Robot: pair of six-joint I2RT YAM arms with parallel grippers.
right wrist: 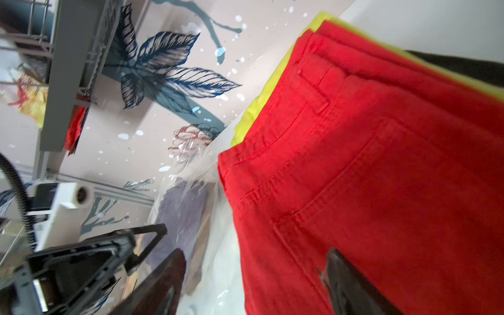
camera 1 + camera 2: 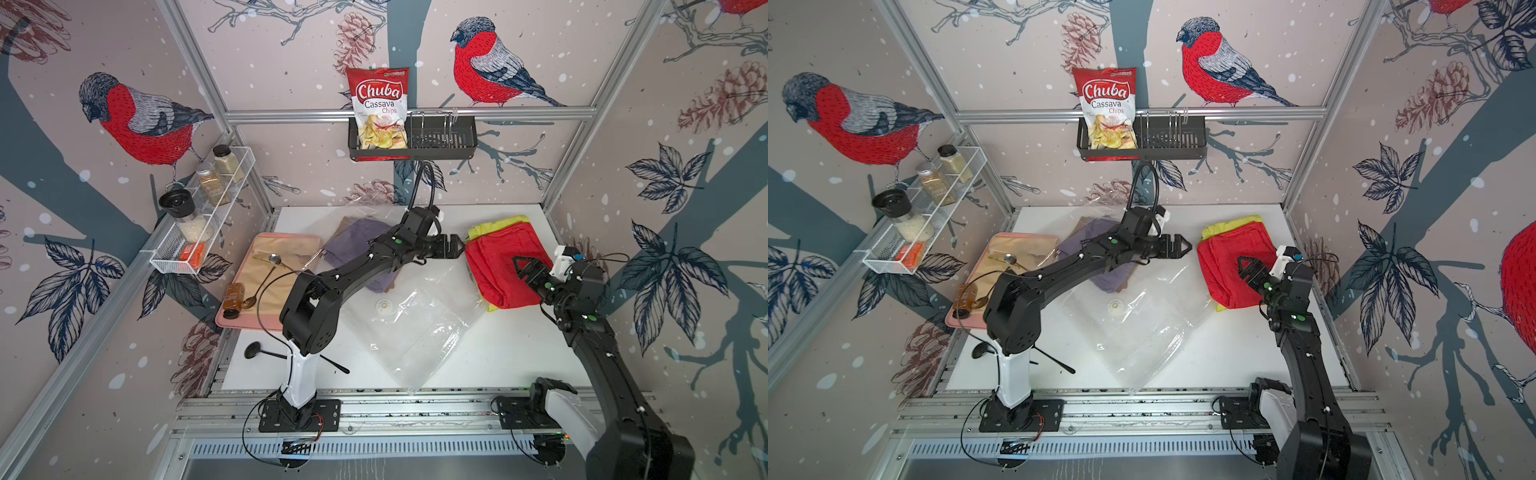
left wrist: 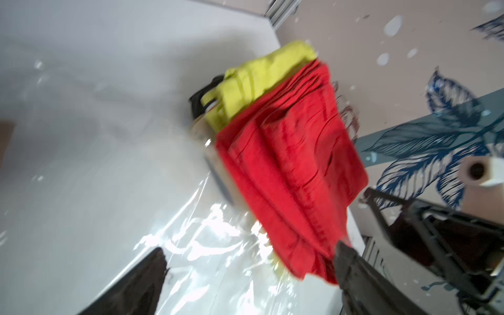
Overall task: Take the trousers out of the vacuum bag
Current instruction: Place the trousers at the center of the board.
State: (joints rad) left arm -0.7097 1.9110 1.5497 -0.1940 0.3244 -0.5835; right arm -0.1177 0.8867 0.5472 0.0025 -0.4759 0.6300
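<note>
Red trousers (image 2: 496, 270) top a folded stack at two o'clock on the white table (image 2: 498, 357), with yellow-green trousers (image 2: 494, 227) poking out beneath and black trousers (image 3: 195, 103) at the bottom, all outside the bag. Purple trousers (image 2: 357, 239) and mustard-brown trousers (image 2: 344, 226) sit inside the clear, crinkly vacuum bag (image 2: 415, 332), which sprawls from eleven o'clock to six with its round valve (image 2: 384, 306) facing up. The left gripper (image 2: 1182, 246) hangs at the stack's nine o'clock edge, jaws wide apart and empty, and its arm crosses over the bag and the purple pair. The right gripper (image 2: 521, 266) is above the red pair, jaws apart, clamping nothing. There's a pink tray (image 2: 241, 324) at nine o'clock, a black ladle (image 2: 252, 350) at seven, and a chips packet (image 2: 377, 104) on the wall at twelve.
</note>
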